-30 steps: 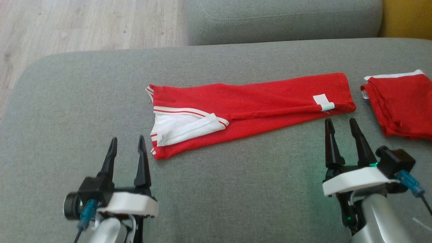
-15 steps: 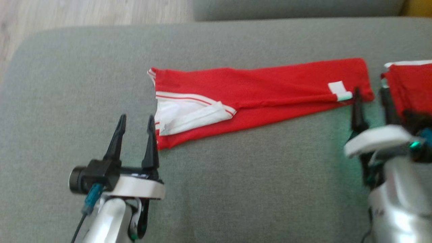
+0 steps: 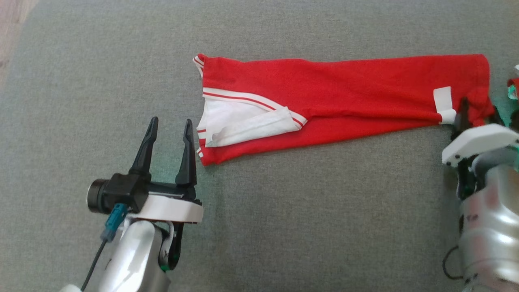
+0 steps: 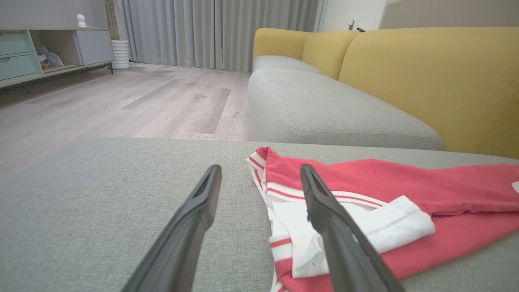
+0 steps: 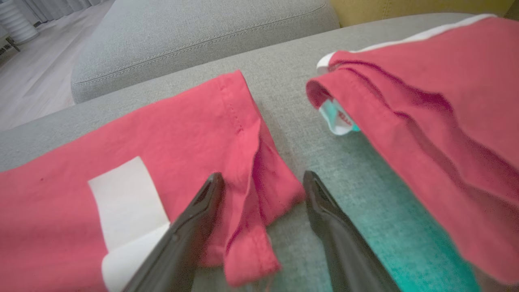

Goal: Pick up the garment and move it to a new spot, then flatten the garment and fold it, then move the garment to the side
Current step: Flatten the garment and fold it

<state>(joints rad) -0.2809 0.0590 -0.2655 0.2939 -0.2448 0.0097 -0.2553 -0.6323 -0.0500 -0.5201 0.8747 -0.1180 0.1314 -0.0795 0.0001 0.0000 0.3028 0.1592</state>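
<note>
The red garment (image 3: 344,93) is lying on the grey, coarse-woven sofa seat (image 3: 284,243), folded lengthways into a long flat strip that's a bit wider at its left end. Just off that left end, by the near corner, the left jaws are spread wide with nothing between them. The inner finger (image 3: 187,152) is right beside the striped edge, can't tell if it touches. That same end is where the white trim (image 3: 251,127) with thin red stripes is flipped open, and it looks like soft knit. The middle of the garment is smooth red jersey with one long crease. Near its right end there's a white rectangular patch (image 3: 442,103). Just beside that, the right jaws are spread too, straddling the rumpled near corner of the hem without pinching it. Past the garment's right end, with a gap between, lies a second red piece (image 5: 425,101) with a white edge, bunched in thicker folds.
</note>
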